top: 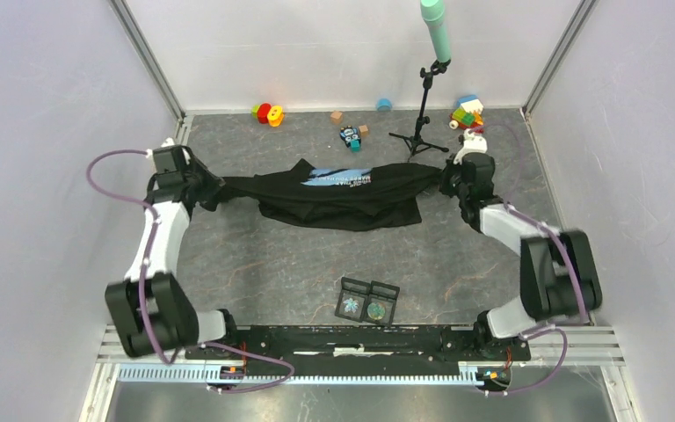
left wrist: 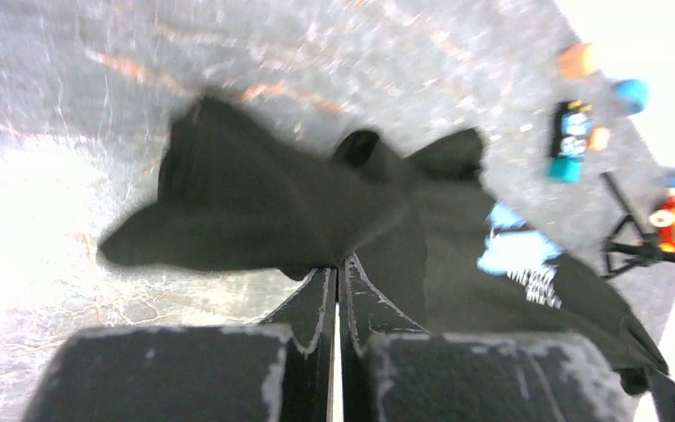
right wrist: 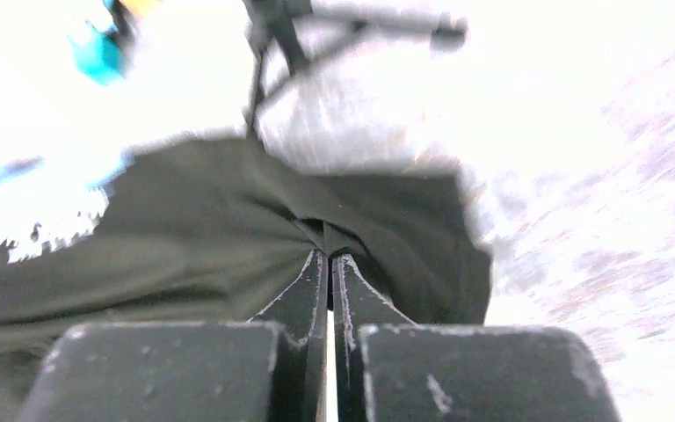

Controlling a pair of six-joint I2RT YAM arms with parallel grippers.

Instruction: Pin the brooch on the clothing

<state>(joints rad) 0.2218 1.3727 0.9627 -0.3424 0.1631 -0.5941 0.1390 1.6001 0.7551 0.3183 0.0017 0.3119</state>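
Grips the left end of the black T-shirt (top: 343,193) in the left end effector (left wrist: 337,264), clenched on a pinch of fabric. Grips the right end the same way in the right end effector (right wrist: 328,257). Holds the shirt stretched between both across the far half of the tabletop (top: 255,264), blue print and white lettering up. Leaves an open black case (top: 369,301) near the front edge, well apart.
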